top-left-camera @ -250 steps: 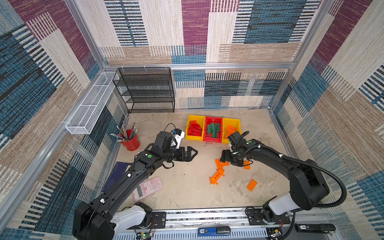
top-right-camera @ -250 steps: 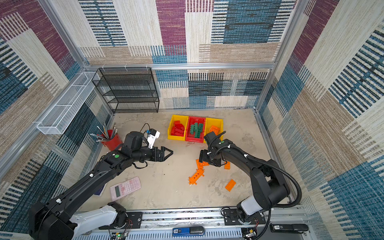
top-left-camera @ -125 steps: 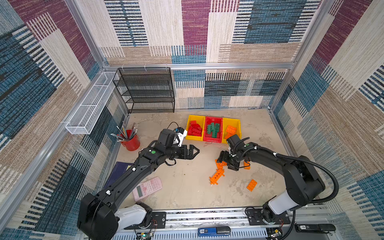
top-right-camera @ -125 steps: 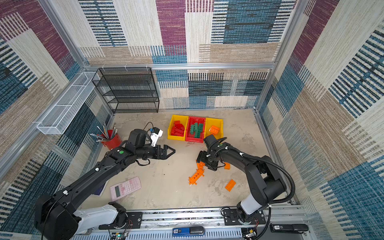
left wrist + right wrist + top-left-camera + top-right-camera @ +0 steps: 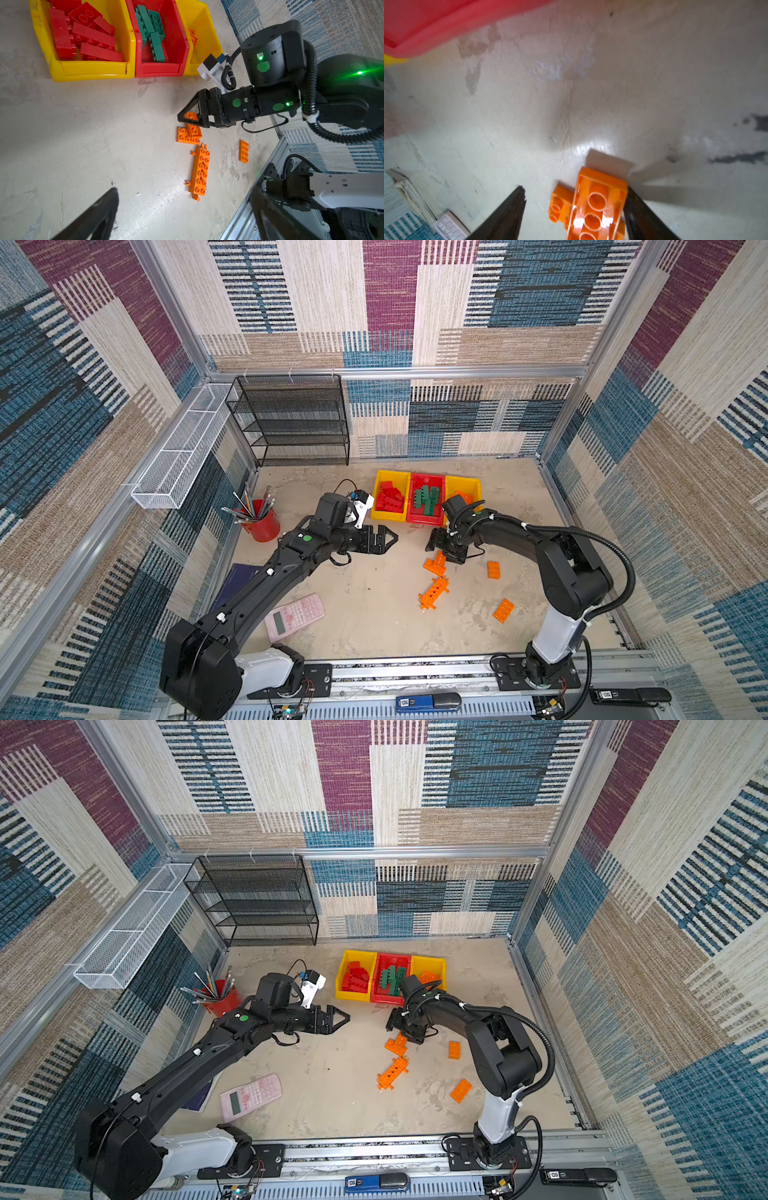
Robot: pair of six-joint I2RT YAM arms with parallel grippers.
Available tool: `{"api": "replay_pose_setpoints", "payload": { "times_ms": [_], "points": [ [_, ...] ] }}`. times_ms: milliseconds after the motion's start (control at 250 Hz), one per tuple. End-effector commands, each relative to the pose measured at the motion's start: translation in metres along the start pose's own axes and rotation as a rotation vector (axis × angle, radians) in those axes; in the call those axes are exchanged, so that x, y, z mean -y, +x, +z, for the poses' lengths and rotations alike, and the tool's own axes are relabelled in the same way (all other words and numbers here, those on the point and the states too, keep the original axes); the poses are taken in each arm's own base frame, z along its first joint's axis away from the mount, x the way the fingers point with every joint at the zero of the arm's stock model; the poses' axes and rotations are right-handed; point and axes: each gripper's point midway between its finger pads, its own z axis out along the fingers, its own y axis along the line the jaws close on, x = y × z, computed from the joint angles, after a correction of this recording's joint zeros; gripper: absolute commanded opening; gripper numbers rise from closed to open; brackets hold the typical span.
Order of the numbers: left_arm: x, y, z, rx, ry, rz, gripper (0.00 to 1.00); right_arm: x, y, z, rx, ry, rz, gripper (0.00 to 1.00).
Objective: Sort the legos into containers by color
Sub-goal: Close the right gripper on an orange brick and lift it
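Several small studded orange legos [image 5: 493,569]

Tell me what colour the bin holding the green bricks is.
The middle bin is red; the left wrist view shows it best.

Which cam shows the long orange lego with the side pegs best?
Left wrist: the long orange lego lies close and unblocked, its studs and side pegs distinct. In both top views it is whole but small. The right wrist view does not show it.
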Motion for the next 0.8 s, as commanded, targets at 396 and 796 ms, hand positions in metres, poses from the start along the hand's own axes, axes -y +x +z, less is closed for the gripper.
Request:
{"api": "replay_pose_setpoints", "payload": {
  "times_ms": [396, 796],
  "points": [
    [-0.008, 0.003, -0.005, 0.021, 0.014, -0.009, 1.00, 0.030, 0.015, 0.006, -0.060, 0.169, -0.111, 0.53],
    [-0.010, 0.001, -0.003, 0.033, 0.013, -0.030, 0.99, 0.030, 0.000, -0.010, -0.003, 0.226, -0.157, 0.40]
  ]
}}
